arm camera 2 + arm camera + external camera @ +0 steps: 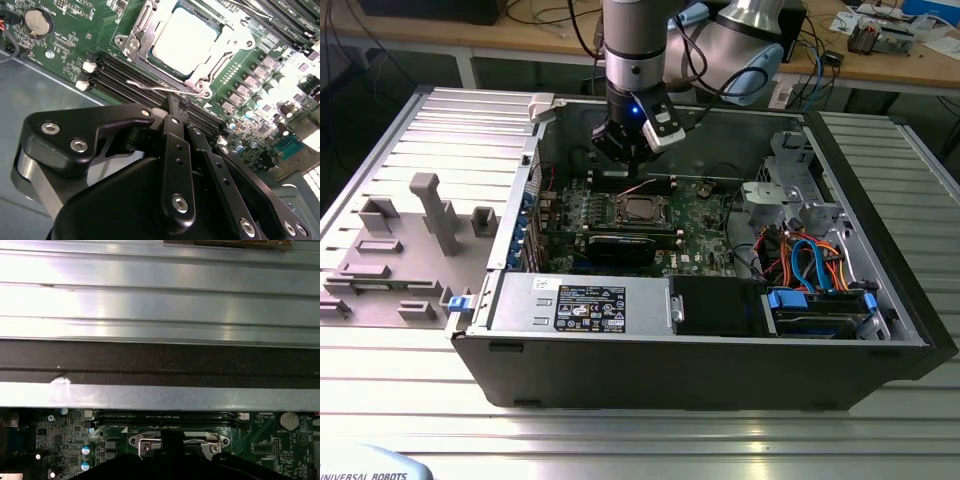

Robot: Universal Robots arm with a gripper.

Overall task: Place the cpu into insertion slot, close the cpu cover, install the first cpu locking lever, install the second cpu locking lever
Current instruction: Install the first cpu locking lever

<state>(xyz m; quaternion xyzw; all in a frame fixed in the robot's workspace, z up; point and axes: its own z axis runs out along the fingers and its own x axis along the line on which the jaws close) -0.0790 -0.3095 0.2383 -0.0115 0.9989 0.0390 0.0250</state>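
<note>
Looking down at the board [70, 45], I see one cpu [186, 40] seated in the slot [129, 44], its dull silver top showing through the square window of the cover [226, 41], which lies flat over it. One thin lever [155, 88] of bent wire runs along the slot's edge nearest my gripper [176, 104].

The two black fingers [172, 150] are drawn together, their tips close to that wire. The wire is not pinched between them.

In the exterior view, the single arm [635, 40] comes straight down from above, wrist upright with a blue light on it. The gripper [622, 155] points down into the open case [720, 350], just behind the slot and close over the board.

Beside the slot I count two white clips [89, 66] at the ends of the black memory slots, and one round battery [39, 22] farther off. The case lies on its side on the ribbed metal table [640, 430], with grey blocks [435, 210] on the exterior view's left.
</note>
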